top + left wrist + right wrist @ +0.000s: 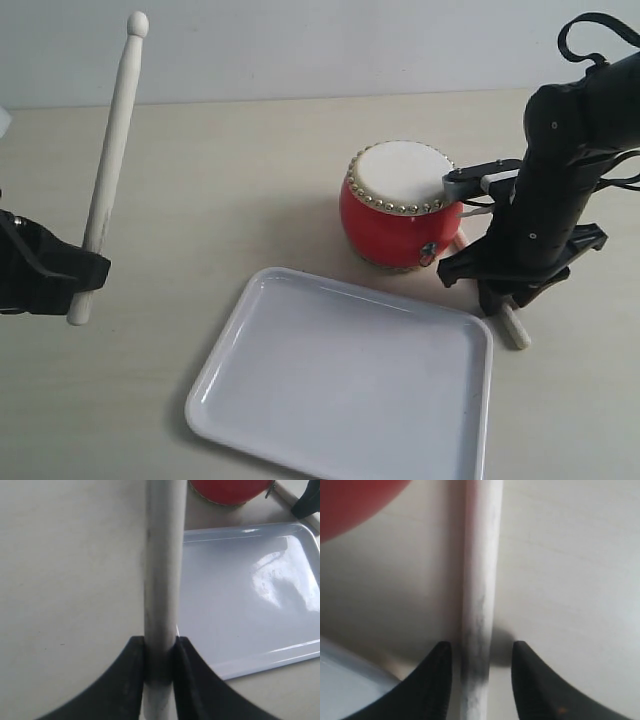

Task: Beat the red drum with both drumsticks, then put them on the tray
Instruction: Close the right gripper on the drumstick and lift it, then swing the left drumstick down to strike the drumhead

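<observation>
Open tabletop (220,170) between the raised left drumstick (110,150) and the red drum (400,225); bare tray (340,380) floor in front. Right of the drum, blocked by the right arm (545,200) and the second drumstick (515,330) beneath it.

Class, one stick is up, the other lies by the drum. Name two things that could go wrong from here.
1. The left gripper pinches the raised drumstick near its lower end, so the long part above could tip or slip in a swing.
2. The right gripper has its fingers open around the lying drumstick, close beside the red drum; closing off-centre could roll it or nudge the drum.
</observation>
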You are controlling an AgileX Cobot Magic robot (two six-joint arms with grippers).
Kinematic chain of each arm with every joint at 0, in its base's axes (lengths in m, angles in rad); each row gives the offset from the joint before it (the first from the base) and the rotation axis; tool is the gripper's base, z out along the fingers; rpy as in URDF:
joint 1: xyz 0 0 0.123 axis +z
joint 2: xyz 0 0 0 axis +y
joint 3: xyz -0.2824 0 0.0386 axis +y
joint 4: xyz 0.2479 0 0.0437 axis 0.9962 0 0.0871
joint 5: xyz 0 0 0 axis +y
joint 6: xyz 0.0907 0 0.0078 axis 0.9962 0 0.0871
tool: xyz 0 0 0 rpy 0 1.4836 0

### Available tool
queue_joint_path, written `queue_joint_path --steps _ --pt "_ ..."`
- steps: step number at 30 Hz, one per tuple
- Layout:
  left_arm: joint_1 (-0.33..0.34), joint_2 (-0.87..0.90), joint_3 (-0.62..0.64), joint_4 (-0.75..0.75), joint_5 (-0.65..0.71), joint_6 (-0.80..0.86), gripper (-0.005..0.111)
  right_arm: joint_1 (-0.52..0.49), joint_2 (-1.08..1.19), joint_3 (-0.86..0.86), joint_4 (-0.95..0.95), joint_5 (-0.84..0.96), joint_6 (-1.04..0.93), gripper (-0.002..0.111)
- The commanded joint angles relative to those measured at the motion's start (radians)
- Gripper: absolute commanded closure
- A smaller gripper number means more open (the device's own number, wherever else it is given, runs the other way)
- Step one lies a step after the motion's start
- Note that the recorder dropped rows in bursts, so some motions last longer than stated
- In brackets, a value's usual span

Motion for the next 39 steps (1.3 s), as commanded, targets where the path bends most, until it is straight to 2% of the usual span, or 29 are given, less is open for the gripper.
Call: queue_joint_path --steps 1,5,13,20,28,35,39 --pt "0.001 0.002 0.003 -0.002 -0.017 0.001 0.107 0.002 0.024 -0.006 0.000 0.022 0.008 0.069" --pt "0.001 0.002 0.003 -0.002 -0.017 0.001 0.107 0.002 0.024 -0.006 0.000 0.027 0.011 0.074" --pt "0.001 0.002 0.003 -0.007 -0.016 0.001 0.107 0.002 0.013 -0.006 -0.008 0.105 0.011 0.108" --pt "0.001 0.002 0.001 -0.007 -0.020 0.001 0.107 0.002 -0.106 -0.006 -0.048 0.106 0.035 0.108" --pt "0.001 0.011 -0.014 -0.002 -0.019 0.001 0.107 0.002 -0.223 -0.006 -0.160 0.201 0.040 0.108" --pt "0.001 0.146 -0.187 0.058 0.185 -0.008 0.107 0.002 -0.375 -0.006 -0.168 0.267 -0.019 0.108" --pt "0.001 0.268 -0.318 0.148 0.304 -0.062 0.107 0.002 -0.488 -0.006 -0.151 0.404 -0.099 0.108"
